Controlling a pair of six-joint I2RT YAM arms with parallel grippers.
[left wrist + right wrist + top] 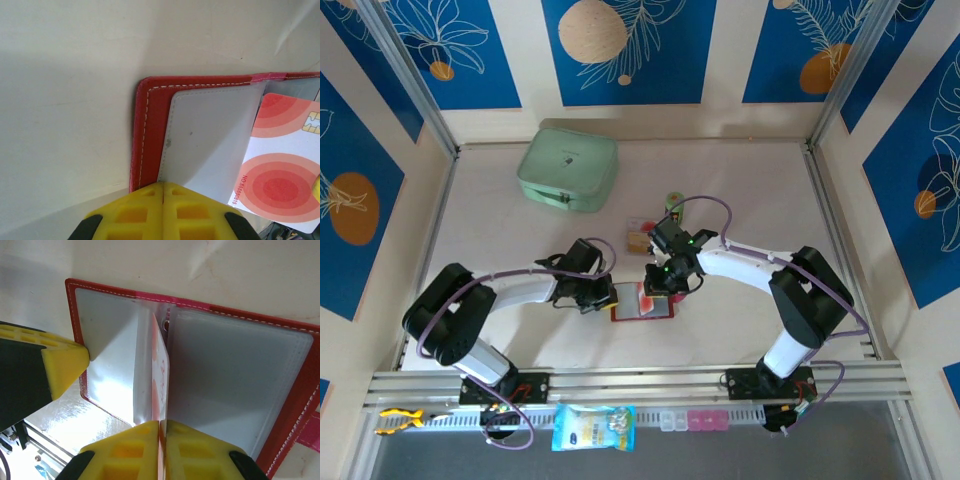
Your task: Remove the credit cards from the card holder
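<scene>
The dark-red card holder point(642, 303) lies open on the table between both arms, its grey sleeves point(210, 135) facing up. My left gripper point(163, 184) is shut, and its tip is at the middle of the holder's left edge. The same yellow fingers point(62, 365) show in the right wrist view. My right gripper point(162, 421) is shut on a credit card point(161, 375) with red-orange rings, standing on edge at the holder's point(309, 390) middle fold. That card point(285, 170) sticks out past the sleeve. Other credit cards point(640, 236) lie on the table behind the holder.
A mint-green zip case point(568, 168) sits at the back left. A small green can point(674, 200) stands behind the loose cards. Frame rails point(620, 385) run along the near edge, and walls close the other sides.
</scene>
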